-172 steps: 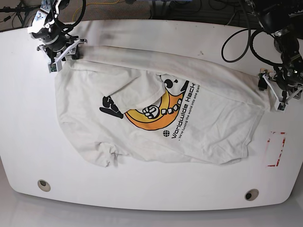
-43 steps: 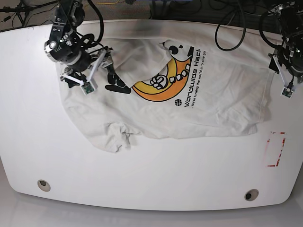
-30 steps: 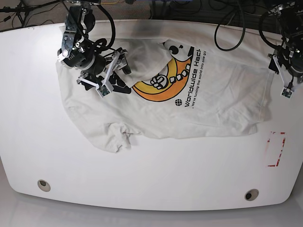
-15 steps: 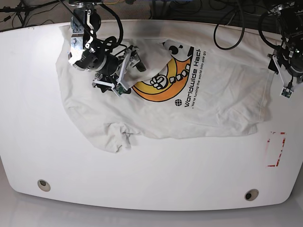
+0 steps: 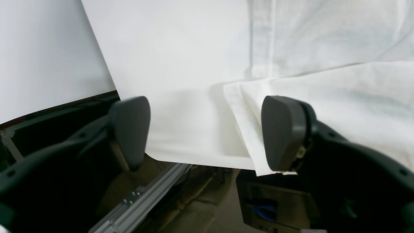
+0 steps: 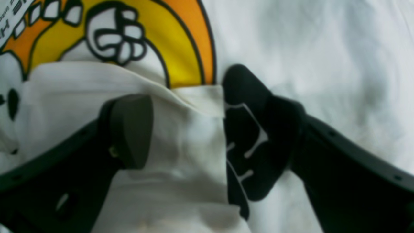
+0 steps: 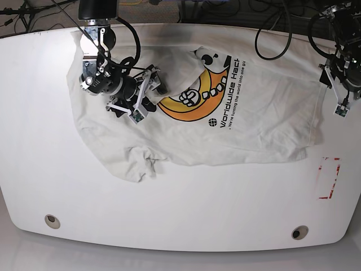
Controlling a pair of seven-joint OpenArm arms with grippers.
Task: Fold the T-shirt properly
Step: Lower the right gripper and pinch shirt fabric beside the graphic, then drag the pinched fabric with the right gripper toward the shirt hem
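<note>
T-shirt (image 7: 248, 113) hem overhangs table (image 5: 168, 51) edge.

A white desk (image 7: 186, 197) with rounded corners carries the wrinkled off-white T-shirt (image 7: 265, 113), spread across its far half. A red rectangular outline (image 7: 328, 178) marks the surface nearby.

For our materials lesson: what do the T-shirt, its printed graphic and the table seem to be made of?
T-shirt: soft off-white woven or knit cloth, probably cotton; it wrinkles and folds limply.
Printed graphic: flat yellow, orange and black ink, matte, creasing with the cloth.
Table: smooth white hard board, perhaps laminate or painted; faint sheen, clean rounded edge.
</note>
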